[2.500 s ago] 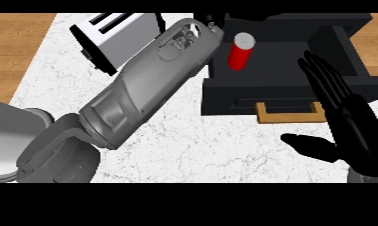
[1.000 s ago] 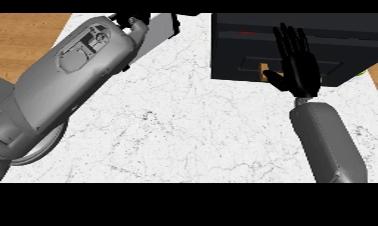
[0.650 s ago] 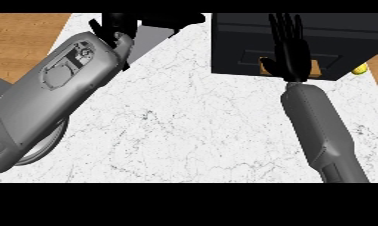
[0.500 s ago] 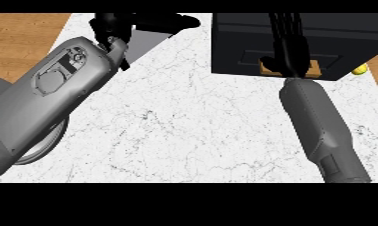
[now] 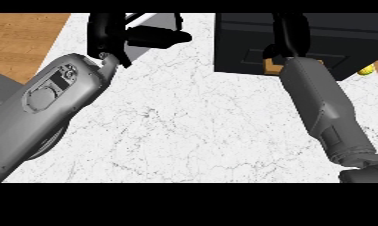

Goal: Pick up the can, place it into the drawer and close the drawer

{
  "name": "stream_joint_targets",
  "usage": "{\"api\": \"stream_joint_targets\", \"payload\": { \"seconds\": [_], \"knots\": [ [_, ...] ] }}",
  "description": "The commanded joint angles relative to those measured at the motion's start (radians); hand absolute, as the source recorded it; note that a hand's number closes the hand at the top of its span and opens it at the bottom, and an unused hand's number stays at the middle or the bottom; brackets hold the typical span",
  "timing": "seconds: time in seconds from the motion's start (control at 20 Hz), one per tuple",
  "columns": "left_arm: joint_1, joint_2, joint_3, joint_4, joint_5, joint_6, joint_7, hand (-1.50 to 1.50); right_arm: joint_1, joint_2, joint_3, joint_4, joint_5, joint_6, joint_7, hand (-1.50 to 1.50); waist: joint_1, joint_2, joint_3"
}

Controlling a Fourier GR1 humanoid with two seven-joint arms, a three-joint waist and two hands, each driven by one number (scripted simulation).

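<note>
The black drawer unit [image 5: 332,40] stands at the counter's back right, its front flush and a small wooden handle [image 5: 272,65] at its lower edge. My right hand [image 5: 289,34] lies flat against that front, fingers straight and pointing away from me, open. The can shows nowhere in the head view. My left hand [image 5: 118,37] hovers at the back left, well apart from the drawer unit, with its thumb stretched to the right and nothing in it.
A white slatted object [image 5: 145,18] sits partly hidden behind my left hand. A wooden surface [image 5: 29,35] borders the white marble counter [image 5: 199,120] at the left. A small yellow thing [image 5: 367,70] peeks in at the right edge beside the drawer unit.
The drawer, open with the red can in it 2.5 s ago, now looks shut. My right hand slid forward along its front. My left arm drew back to the left.
</note>
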Motion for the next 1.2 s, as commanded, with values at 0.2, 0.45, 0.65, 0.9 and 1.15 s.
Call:
{"api": "stream_joint_targets", "payload": {
  "seconds": [0.2,0.45,0.65,0.9,1.15],
  "knots": [
    [0.077,0.018,0.013,-0.062,-0.016,-0.018,-0.013,-1.5,-0.112,-0.011,-0.06,0.112,-0.034,-0.028,-0.01,-1.5,0.017,0.015,0.009],
    [0.104,0.037,0.028,-0.115,-0.022,-0.024,-0.02,-1.5,-0.159,-0.006,-0.077,0.149,-0.05,0.026,-0.043,-1.5,0.032,0.018,0.009],
    [0.142,0.022,0.03,-0.091,-0.03,-0.023,-0.054,-1.5,-0.164,0.047,-0.171,0.096,-0.171,0.007,-0.155,-1.5,0.021,0.019,0.011],
    [0.213,0.028,0.037,-0.104,-0.024,-0.048,-0.098,-1.5,-0.191,0.086,-0.271,0.08,-0.288,0.062,-0.227,-1.5,0.016,0.013,0.01],
    [0.197,0.028,0.046,-0.107,-0.042,-0.031,-0.081,-1.5,-0.213,0.09,-0.359,0.066,-0.394,0.131,-0.328,-1.5,-0.004,0.008,0.01]
  ]
}}
